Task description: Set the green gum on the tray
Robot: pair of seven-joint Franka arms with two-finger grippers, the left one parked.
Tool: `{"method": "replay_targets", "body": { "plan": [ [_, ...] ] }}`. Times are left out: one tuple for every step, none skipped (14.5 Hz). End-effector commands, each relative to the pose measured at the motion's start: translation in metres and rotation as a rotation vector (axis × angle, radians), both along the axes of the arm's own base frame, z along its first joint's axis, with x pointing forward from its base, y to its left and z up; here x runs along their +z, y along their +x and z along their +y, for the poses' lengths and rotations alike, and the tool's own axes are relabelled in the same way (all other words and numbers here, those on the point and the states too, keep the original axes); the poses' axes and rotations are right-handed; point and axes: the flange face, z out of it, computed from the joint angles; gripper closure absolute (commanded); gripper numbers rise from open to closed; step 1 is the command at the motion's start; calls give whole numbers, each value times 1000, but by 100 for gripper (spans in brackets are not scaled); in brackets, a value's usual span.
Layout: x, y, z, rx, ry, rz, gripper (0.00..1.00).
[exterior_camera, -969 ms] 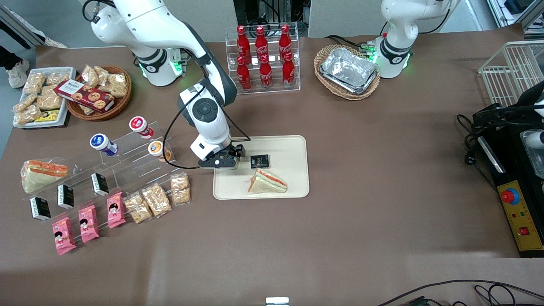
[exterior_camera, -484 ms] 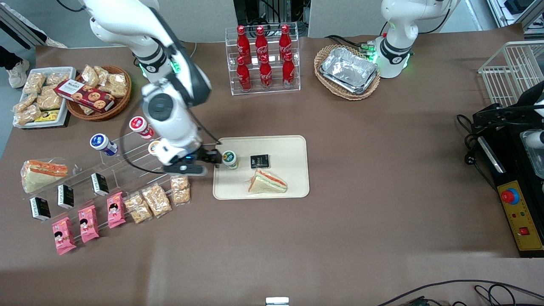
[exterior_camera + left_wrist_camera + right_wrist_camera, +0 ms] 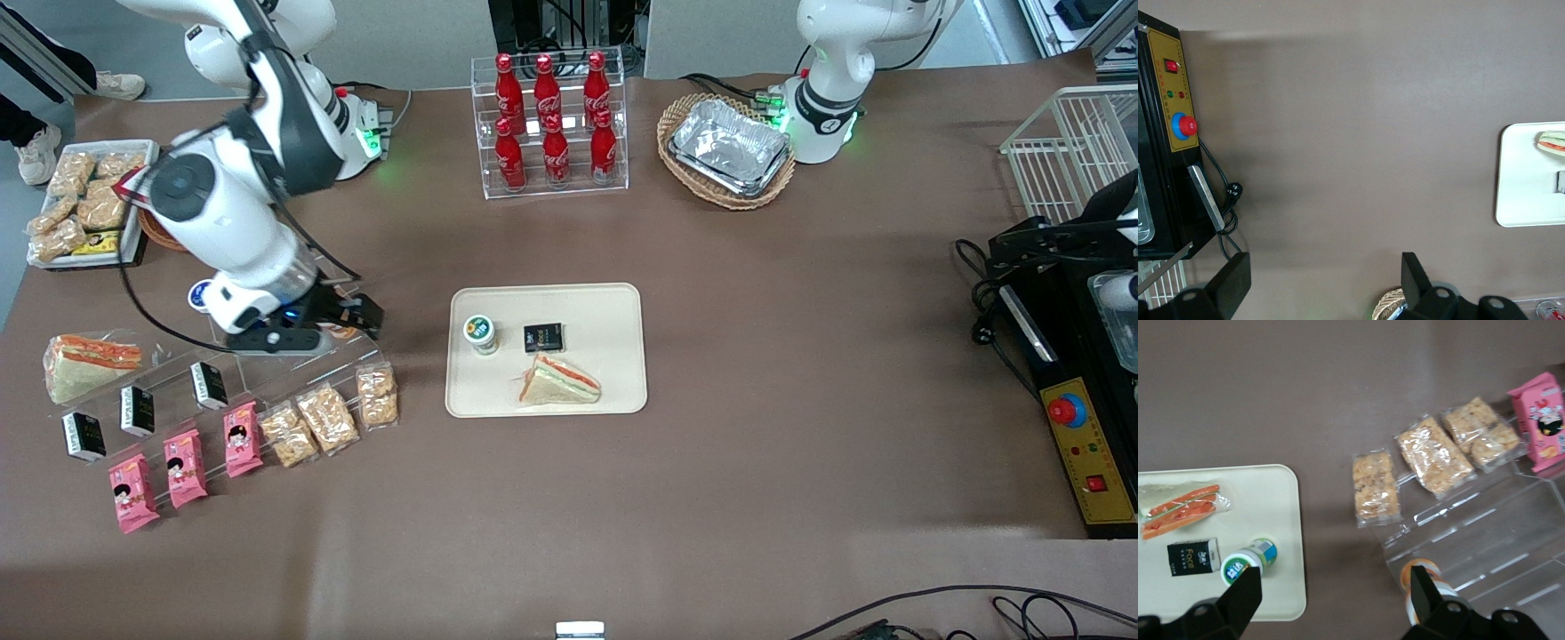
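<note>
From my end the green gum (image 3: 481, 333) sits upright on the tray (image 3: 613, 307) – brown table (image 3: 756, 444) all around – and my gripper (image 3: 360, 313) hangs released over the clear display stand (image 3: 293, 356).

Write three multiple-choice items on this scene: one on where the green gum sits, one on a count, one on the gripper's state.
1. The green gum stands:
A. on the tray
B. on the clear stand
C. in a basket

2. Red bottles in the rack:
A. four
B. six
C. eight

3. The gripper is:
A. shut on the gum
B. open over the clear stand, holding nothing
C. resting on the sandwich

Answers: 1 A, it stands upright beside the black packet; 2 B, two rows of three; 3 B, the wrist view shows its fingers spread, nothing between.
</note>
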Motion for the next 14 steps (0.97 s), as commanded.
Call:
{"method": "replay_targets", "body": {
  "plan": [
    [37, -9, -40, 10, -8, 22, 0],
    [53, -7, -53, 8, -8, 26, 0],
    [68, -3, -66, 4, -9, 32, 0],
    [85, 0, -80, -7, -11, 41, 0],
    [102, 3, -93, -21, -12, 46, 0],
    [118, 5, -104, -32, -12, 41, 0],
    [134, 8, -115, -44, -12, 32, 0],
    [148, 10, -125, -60, -16, 28, 0],
    [156, 14, -132, -71, -20, 24, 0],
    [166, 16, -138, -82, -21, 17, 0],
    [172, 19, -143, -93, -21, 11, 0],
    [178, 20, -144, -95, -21, 3, 0],
    [181, 19, -144, -96, -21, 0, 0],
    [182, 21, -143, -95, -22, -3, 0]
  ]
}}
